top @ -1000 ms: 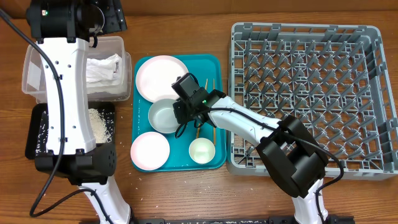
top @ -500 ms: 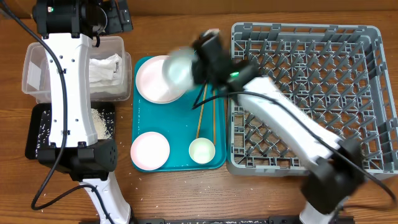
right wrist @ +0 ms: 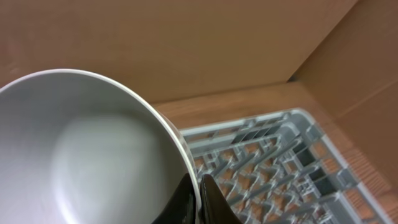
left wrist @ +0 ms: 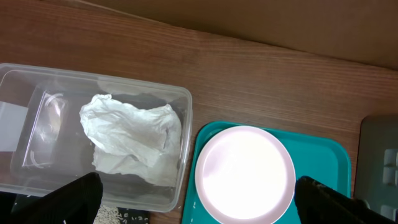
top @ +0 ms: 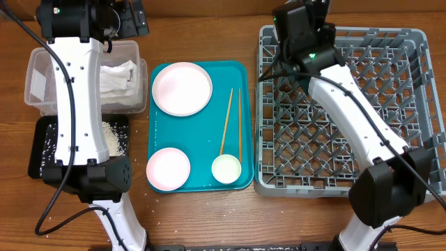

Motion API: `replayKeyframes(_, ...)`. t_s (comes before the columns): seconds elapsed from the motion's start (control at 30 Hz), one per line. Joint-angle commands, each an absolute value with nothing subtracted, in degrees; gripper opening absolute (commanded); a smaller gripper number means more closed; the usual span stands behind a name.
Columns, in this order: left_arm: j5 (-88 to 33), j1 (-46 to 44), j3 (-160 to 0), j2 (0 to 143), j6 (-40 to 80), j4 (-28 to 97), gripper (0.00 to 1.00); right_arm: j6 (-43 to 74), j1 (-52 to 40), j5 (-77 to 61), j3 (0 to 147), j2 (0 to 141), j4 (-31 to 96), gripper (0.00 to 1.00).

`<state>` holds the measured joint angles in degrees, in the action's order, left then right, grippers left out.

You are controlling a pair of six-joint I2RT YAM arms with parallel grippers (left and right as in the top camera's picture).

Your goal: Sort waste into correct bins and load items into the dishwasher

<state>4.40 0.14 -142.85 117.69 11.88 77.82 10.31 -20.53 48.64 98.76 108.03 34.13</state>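
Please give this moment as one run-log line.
left gripper: open, near tub | napkin: in tub | right gripper: shut on bowl, above rack corner | tray: two plates, cup, chopsticks

Bright even light, soft shadows, overhead sharp, wrist views softer

The left gripper [left wrist: 199, 198] is spread wide at the overhead frame's upper left, while the right gripper [right wrist: 198, 196] is pinched closed at the top, right of centre.

no readable text, labels or numbers
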Motion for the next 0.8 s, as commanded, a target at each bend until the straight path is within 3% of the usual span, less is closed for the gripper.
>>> replayKeyframes(0.0,5.06,0.40,-142.54,117.97,11.81,77.78,1.00,-0.25,-19.51,51.81,98.85,108.22,29.89,0.04)
replayKeyframes(0.13,5.06,0.40,-142.54,117.97,11.81,77.78,1.00,-15.35,-19.51,54.72,98.85,110.52,22.57,0.04)
replayKeyframes(0.3,5.06,0.40,-142.54,117.97,11.81,77.78,1.00,-25.30,-19.51,57.43,98.85,112.95,16.21,0.04)
replayKeyframes(0.77,5.08,0.40,-142.54,117.97,11.81,77.78,1.00,-33.47,-19.55,58.74,98.80,121.05,15.88,0.04)
